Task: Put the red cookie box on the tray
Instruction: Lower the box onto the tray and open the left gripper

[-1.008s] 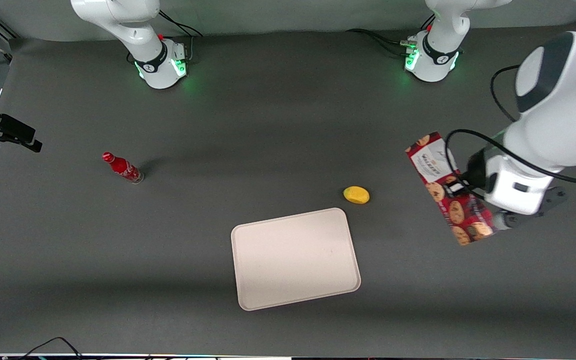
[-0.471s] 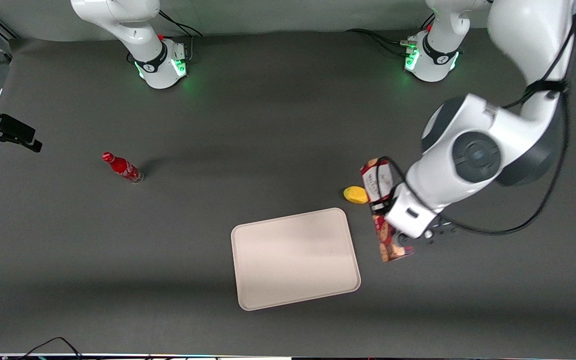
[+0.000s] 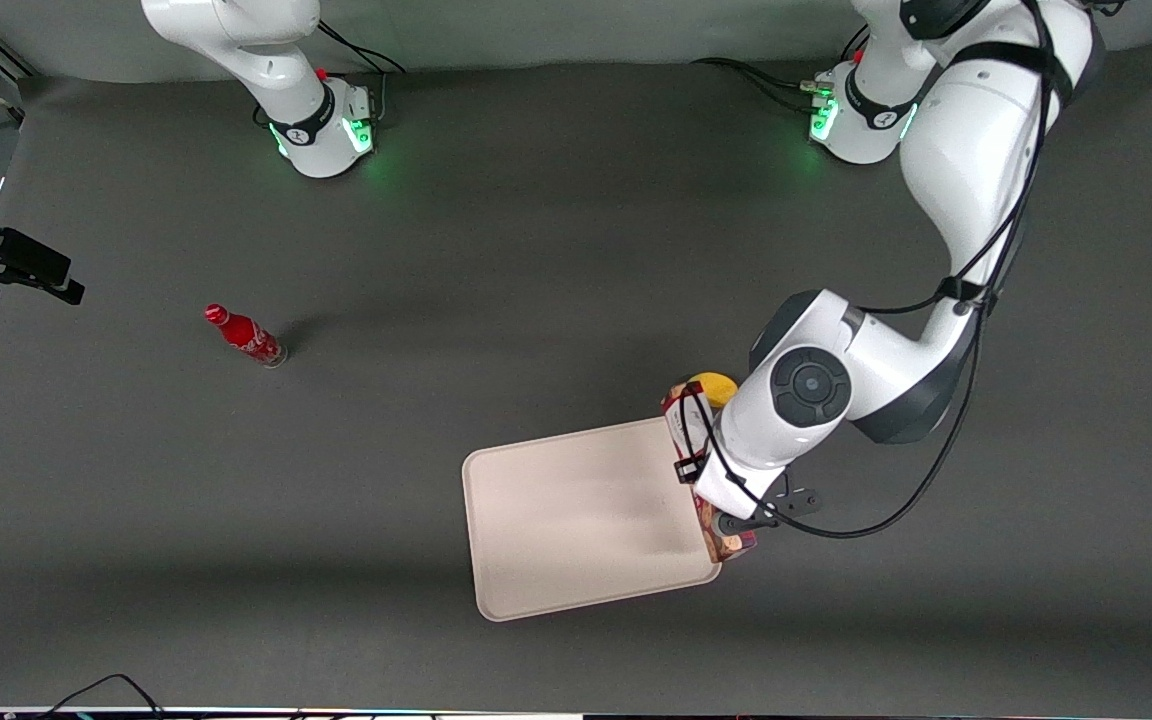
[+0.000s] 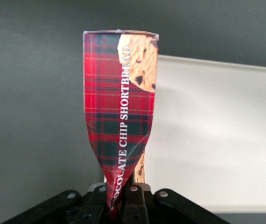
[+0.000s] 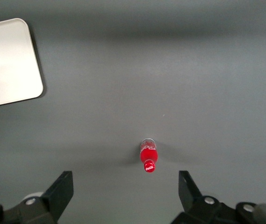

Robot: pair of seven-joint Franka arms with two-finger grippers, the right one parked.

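Observation:
The red cookie box [image 3: 730,543] is a long red plaid carton, held in the air by my left gripper [image 3: 711,495]. It hangs over the tray's edge on the working arm's side, its long axis running along that edge. The wrist hides the box's middle in the front view. In the left wrist view the fingers [image 4: 135,201] pinch the carton [image 4: 119,107] so hard that it is creased, and my gripper [image 4: 121,200] is shut on it. The tray [image 3: 576,520] is pale pinkish-beige with a low rim; it also shows as a pale tray surface [image 4: 217,135] beside the box and as one tray corner [image 5: 7,60].
A yellow lemon-like object [image 3: 717,382] lies just off the tray's corner, farther from the front camera, partly covered by the arm. A small red soda bottle [image 3: 245,336] stands toward the parked arm's end of the dark table; the bottle [image 5: 148,159] appears below the parked wrist.
My gripper has carried the box in from the working arm's end of the table to the tray's edge, passing the yellow object. The box has turned nearly parallel to that edge.

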